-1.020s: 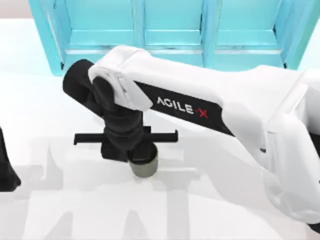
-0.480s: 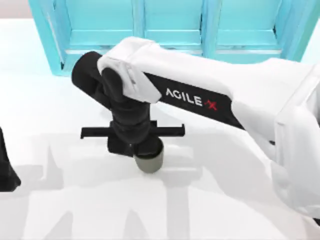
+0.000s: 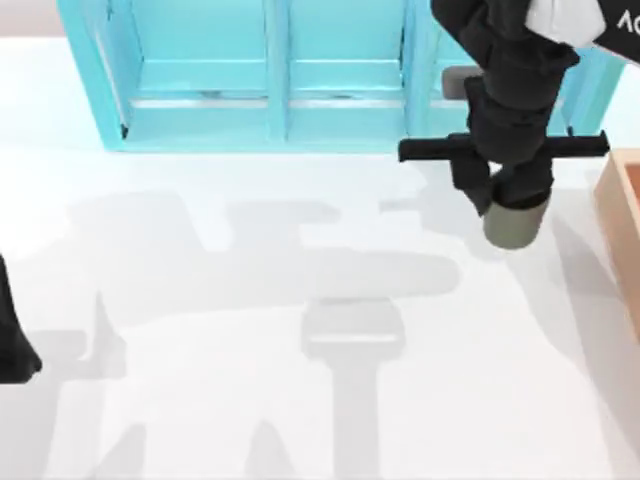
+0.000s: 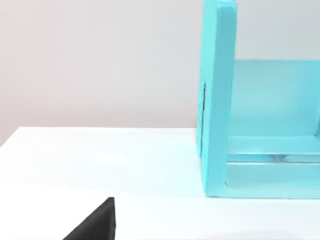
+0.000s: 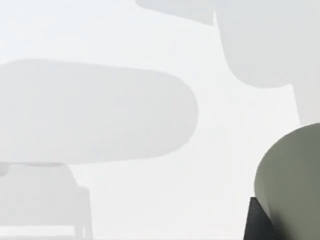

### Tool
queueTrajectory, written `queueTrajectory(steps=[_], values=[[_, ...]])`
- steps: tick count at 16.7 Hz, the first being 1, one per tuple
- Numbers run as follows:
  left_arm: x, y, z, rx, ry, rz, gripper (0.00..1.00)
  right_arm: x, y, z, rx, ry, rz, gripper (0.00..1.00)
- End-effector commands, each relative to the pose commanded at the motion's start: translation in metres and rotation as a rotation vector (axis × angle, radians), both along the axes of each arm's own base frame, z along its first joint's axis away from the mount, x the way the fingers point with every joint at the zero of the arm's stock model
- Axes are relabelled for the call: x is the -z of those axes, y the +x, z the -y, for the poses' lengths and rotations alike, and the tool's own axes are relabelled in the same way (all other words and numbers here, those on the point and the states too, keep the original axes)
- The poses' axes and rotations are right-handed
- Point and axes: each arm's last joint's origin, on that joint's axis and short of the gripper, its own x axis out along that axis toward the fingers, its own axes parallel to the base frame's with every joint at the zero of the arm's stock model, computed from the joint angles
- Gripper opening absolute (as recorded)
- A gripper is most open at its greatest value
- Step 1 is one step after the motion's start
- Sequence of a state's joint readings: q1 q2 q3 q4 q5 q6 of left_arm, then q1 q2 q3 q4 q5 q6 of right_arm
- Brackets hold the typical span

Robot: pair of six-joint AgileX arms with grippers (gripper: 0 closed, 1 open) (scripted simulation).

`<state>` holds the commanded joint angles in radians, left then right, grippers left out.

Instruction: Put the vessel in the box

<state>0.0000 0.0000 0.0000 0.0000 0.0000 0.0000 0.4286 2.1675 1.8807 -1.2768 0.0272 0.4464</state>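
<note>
- The vessel (image 3: 515, 222) hangs in the air at the top view's right, under the right gripper (image 3: 512, 196) and just short of the box (image 3: 622, 215), whose tan wall shows at the right edge. You can judge it is off the table because its shadow falls well apart from it, lower on the white table (image 3: 200, 350).
- Its long axis runs up and down: it hangs upright beneath the wrist with its base toward the table, so you need no turning before lowering it. The right wrist view shows its olive side (image 5: 292, 182) close beside a dark finger (image 5: 257, 220).
- The right gripper's jaws are closed on the vessel's upper part, gripping it from above; that hold leaves the base free to go down between the box's thick walls.
- The carry runs in front of the turquoise shelf unit (image 3: 270, 70), clear of it.
- Judged from this, you are mid-transfer; the vessel is not yet over the box opening.
- Your left arm (image 3: 12, 335) sits parked at the top view's left edge; I cannot tell how its jaws stand.
</note>
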Motion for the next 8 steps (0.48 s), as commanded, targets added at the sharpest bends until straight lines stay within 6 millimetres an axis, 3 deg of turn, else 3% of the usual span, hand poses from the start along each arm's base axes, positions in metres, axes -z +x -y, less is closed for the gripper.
queueTrajectory(steps=[2,4,6,8], values=[[0.000,0.000,0.000,0.000,0.000,0.000,1.00,-0.019,0.010,0.062,-0.011,0.026,0.019,0.00],[0.000,0.000,0.000,0.000,0.000,0.000,1.00,-0.041,0.003,0.134,-0.018,0.038,0.046,0.00],[0.000,0.000,0.000,0.000,0.000,0.000,1.00,-0.058,-0.022,0.191,-0.014,0.034,0.049,0.00],[0.000,0.000,0.000,0.000,0.000,0.000,1.00,-0.069,-0.049,0.227,-0.009,0.040,0.048,0.00]])
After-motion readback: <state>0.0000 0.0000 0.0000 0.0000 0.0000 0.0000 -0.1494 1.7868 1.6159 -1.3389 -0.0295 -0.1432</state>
